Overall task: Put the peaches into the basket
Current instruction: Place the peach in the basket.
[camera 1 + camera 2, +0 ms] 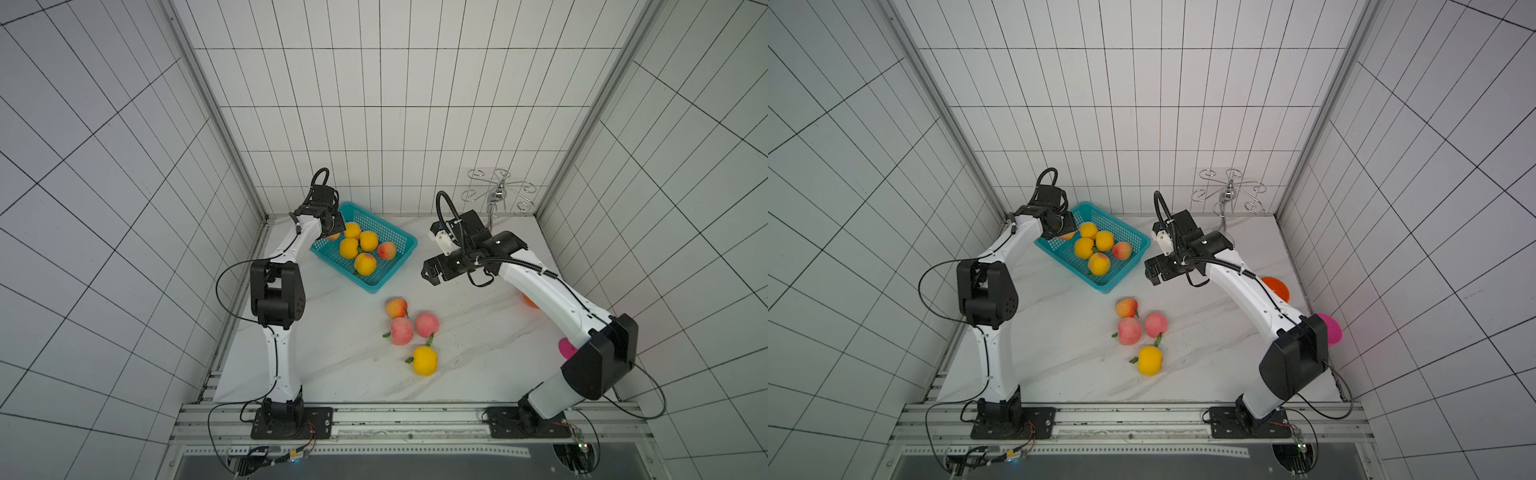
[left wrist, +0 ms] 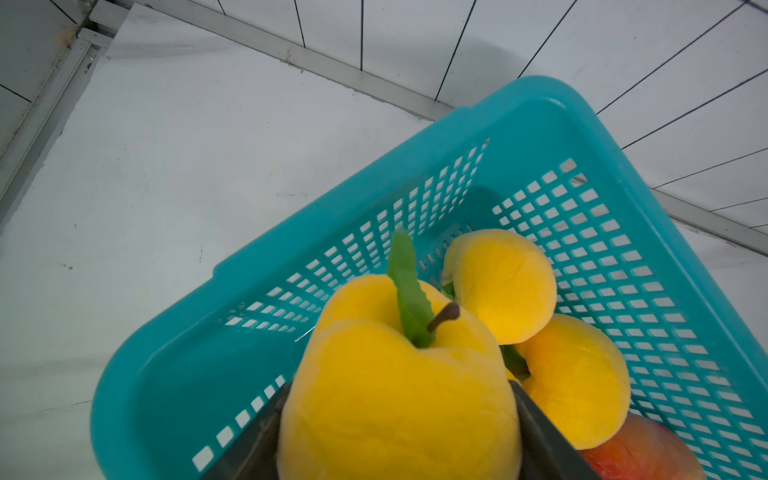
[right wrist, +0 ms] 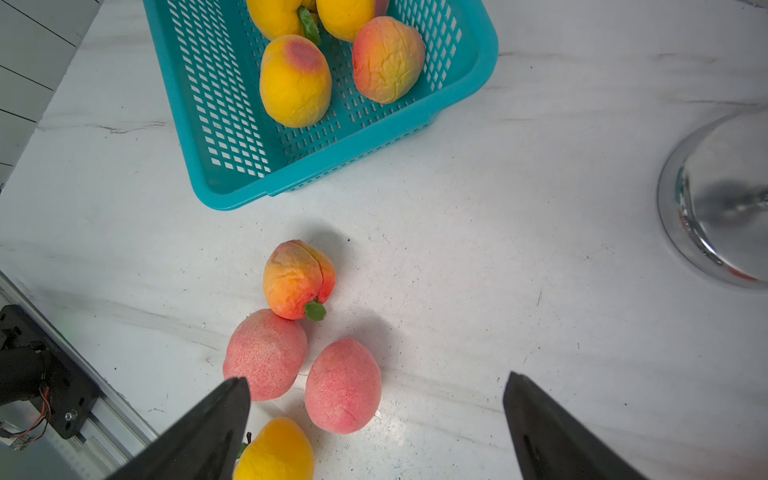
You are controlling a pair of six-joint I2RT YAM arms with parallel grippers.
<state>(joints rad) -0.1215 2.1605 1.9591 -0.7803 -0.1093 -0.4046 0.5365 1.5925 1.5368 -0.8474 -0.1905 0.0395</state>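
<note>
The left hand [image 1: 333, 227] is gripping a yellow peach [image 2: 399, 407] by its sides, its jaws closed in on the fruit. It is hovering over the far-left corner of the teal basket [image 1: 376, 219], which is sitting toward the far left of the desk [image 1: 332, 365]. Five peaches [image 1: 365, 264] are lying inside already, bunched toward the middle and right.

Doing this drop well is probably calling for three things:
- carrying the fruit fully inside the rim;
- lowering it over the bare mesh floor at the left, not onto the yellow pair just beside it;
- letting go only when low, so it is not bouncing out.

Four more peaches [image 1: 401, 331] are lying in a cluster on the desk, near the basket's near corner. Further right, the right hand [image 1: 431, 274] is hanging above the desk, jaws spread wide and empty, pointing toward that cluster.
</note>
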